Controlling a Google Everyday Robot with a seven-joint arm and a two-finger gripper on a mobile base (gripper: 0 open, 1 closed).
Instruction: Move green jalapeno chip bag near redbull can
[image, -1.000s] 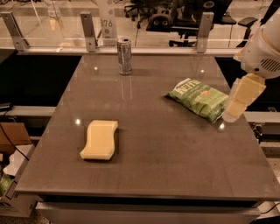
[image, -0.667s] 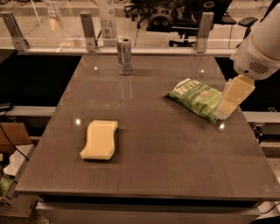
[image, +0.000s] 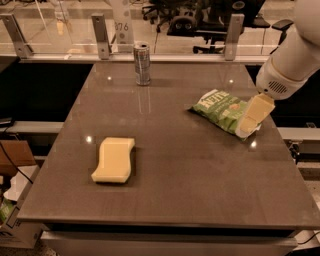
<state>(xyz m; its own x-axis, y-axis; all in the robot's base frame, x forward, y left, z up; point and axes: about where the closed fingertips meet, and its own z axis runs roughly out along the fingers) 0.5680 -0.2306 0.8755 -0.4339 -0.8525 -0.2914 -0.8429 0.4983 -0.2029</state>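
- The bag (image: 220, 107) lies flat on the right half of the bench (image: 190, 175). It is light green and crinkled, with white lettering on a darker green patch at its rear-left end. It runs slantwise from rear-left to front-right, and its front end is near the bench's right edge.
- The hand (image: 248, 126) is at the bag's front-right end. It shows as a cream-coloured slab slanting down and leftward, and its tip overlaps the end of the bag in this view. I cannot tell whether it touches the bag, but it is fully open and has hold of nothing.
- The arm (image: 292, 60) is white and rounded, with a small vent grille just above the hand. It comes in from the upper right corner, out past the bench's right edge.
- The can (image: 142, 63) stands upright close to the bench's rear edge, left of the middle. It is well apart from the bag, with bare bench top between them, and a faint reflection runs forward from its base.
- A sponge (image: 114, 159), a pale yellow block, lies flat on the front-left part of the bench, well apart from both bag and can.
- The bench top is dark, grey-brown and glossy, with a few small bright glints.
- Behind the bench is a rail (image: 75, 56) with metal posts and glass panels, and dark office chairs (image: 187, 20) stand beyond it.
- A cardboard box (image: 15, 160) sits low beside the bench's left edge.
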